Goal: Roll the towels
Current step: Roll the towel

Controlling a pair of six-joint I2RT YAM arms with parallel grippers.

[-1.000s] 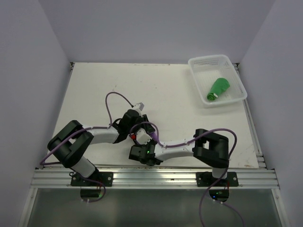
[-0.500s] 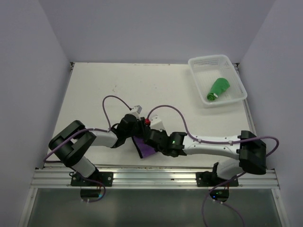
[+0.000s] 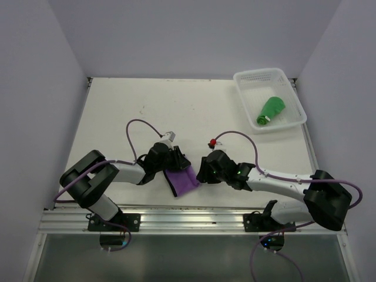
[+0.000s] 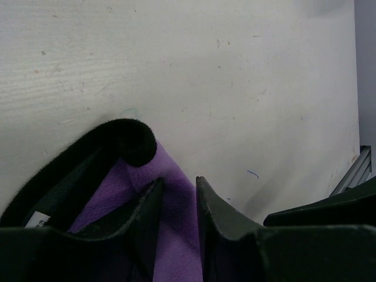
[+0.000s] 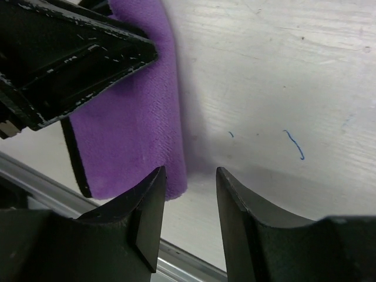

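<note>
Your left tool is pinching the purple towel, with cloth between its fingers. Your right tool is spread and empty. Its tips sit just right of the towel's rounded right edge, not on it. The towel lies close to the near edge of the surface, between both tools. Its folded edge runs roughly near-far, so the right tool would go left to reach it. The roll looks unfinished to me. The green towel lies rolled in the white basket, far right.
</note>
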